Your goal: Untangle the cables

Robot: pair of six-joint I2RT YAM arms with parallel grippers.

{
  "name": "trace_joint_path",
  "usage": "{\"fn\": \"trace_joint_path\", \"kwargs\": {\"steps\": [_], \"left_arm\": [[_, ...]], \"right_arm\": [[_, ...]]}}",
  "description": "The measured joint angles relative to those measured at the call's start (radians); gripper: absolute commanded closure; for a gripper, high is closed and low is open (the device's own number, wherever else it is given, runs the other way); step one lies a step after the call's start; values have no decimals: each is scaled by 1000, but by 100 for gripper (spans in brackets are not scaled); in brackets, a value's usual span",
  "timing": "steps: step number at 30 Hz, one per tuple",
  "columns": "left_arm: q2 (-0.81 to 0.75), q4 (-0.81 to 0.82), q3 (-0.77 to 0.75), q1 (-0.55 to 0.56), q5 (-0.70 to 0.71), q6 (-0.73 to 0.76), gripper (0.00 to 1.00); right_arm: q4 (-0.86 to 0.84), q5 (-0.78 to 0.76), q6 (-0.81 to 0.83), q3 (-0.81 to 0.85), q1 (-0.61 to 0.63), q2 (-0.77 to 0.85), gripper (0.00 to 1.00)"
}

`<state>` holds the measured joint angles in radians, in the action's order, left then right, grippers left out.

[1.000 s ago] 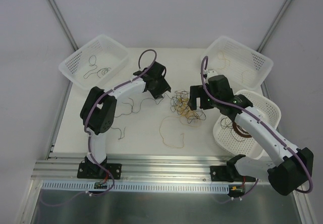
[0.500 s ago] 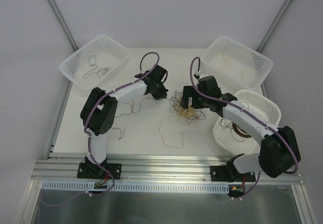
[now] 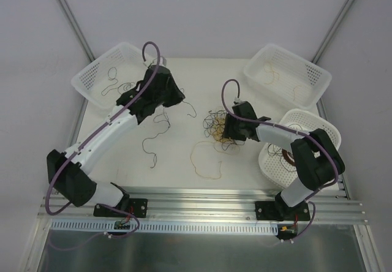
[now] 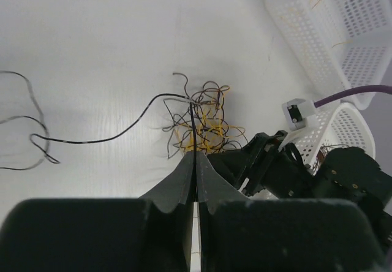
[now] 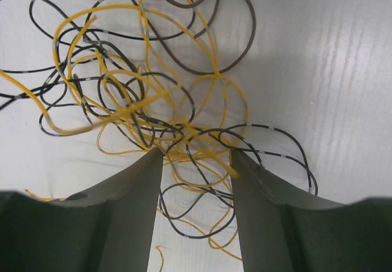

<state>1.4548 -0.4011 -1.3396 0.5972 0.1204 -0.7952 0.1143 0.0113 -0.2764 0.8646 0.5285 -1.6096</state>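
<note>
The cables are a tangle point(image 3: 215, 125) of thin yellow, brown and black strands at the table's middle. It also shows in the left wrist view point(image 4: 202, 122) and the right wrist view point(image 5: 153, 94). My left gripper point(image 3: 173, 95) point(image 4: 196, 155) sits up and to the left of the tangle. It is shut on a black strand point(image 4: 192, 125) that hangs loose, clear of the tangle. My right gripper point(image 3: 226, 128) point(image 5: 196, 155) is open and low over the tangle's right side, with yellow and black loops between its fingers.
Loose black strands point(image 3: 156, 128) and a tan loop point(image 3: 205, 162) lie on the table. A white basket point(image 3: 86, 82) at the back left holds black strands. Another basket point(image 3: 315, 76) at the back right holds yellow ones. A round basket point(image 3: 327, 134) holds a brown coil point(image 3: 291, 158).
My left arm has swung back and to the left, away from the tangle, with the black strand in its grip. My right gripper has come down and left onto the tangle.
</note>
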Motion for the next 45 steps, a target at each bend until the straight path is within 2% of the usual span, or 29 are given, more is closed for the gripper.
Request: {"fn": "trace_joint_path", "kwargs": {"steps": [2,8,10,13,14,17,20,24,33,36,37,40,42,43,45], "left_arm": [[-70,0,0,-34,0,61,100],[-180,-36,-33,-166,-5,213,100],[-184,-49,-55,-182,-6,255,100],[-192,-66,-51,-185,-14,290,100],[-198,-65,-34,-185,-16,295,100],[-214,-68,46,-185,-16,296,100],[-213,-80,140,-185,-14,291,100],[-181,-100,237,-186,5,290,100],[-41,-86,312,-187,11,259,99],[-25,-84,348,-187,12,251,94],[-22,-83,357,-187,12,245,86],[-19,-82,380,-187,11,217,77],[-19,-80,393,-187,11,203,68],[-19,-77,402,-187,11,193,58],[-19,-75,420,-187,12,170,49]], "right_arm": [[-2,-22,-11,-2,-1,0,56],[40,-47,-2,-2,-6,40,58],[66,-46,7,-2,-11,69,55],[119,-38,34,18,-15,101,45],[129,-34,44,25,-15,109,37],[140,-18,74,36,-16,137,20],[171,-7,95,58,-15,160,13],[221,-24,107,114,0,163,11],[346,-76,122,280,41,163,11],[368,-74,138,304,44,163,11],[375,-70,145,307,44,163,10],[400,-49,163,307,45,164,11],[398,-27,177,294,46,174,11],[396,-20,186,282,48,187,11],[398,-5,204,251,51,221,10]]}}
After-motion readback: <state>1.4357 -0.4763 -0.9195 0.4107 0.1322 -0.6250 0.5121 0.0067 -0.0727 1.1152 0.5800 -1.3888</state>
